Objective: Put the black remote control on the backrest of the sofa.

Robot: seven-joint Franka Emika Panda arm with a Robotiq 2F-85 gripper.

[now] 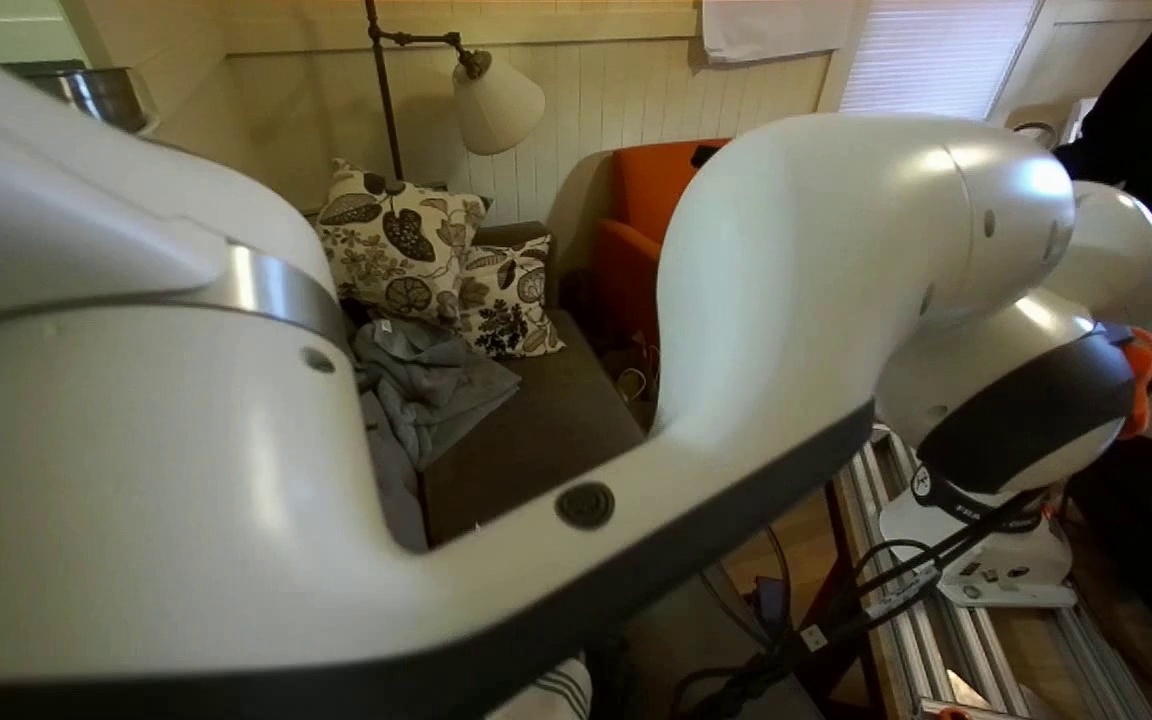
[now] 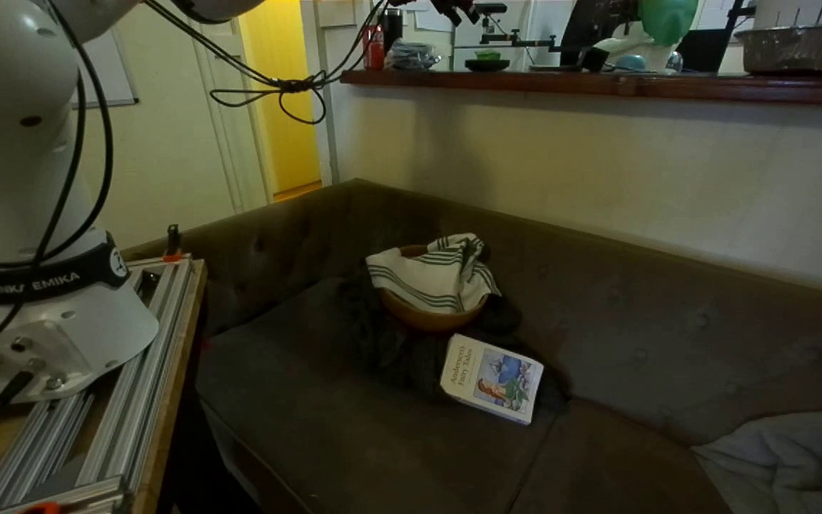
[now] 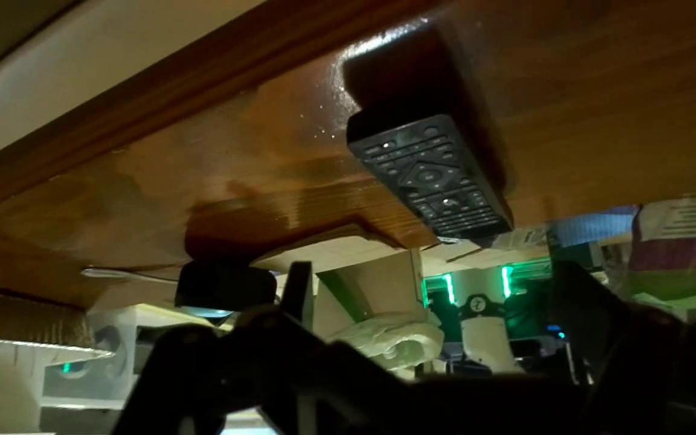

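The gripper (image 3: 434,275) stood spread, murky; the black remote control (image 3: 431,175) showed beyond; in an exterior view the arm (image 1: 796,270) partly hid the sofa (image 1: 556,415).

Black remote (image 3: 431,176) face-up on wooden ledge (image 3: 602,115); sofa (image 2: 618,321) grey-brown, tufted.

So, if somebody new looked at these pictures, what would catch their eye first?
Most likely the bulky white robot arm comes first, stretching across an exterior view. The pale book on the sofa, beside a brown bowl draped with striped cloth, would likely come next. In the wrist view, the black remote control stands out above centre against the glossy wooden ledge.
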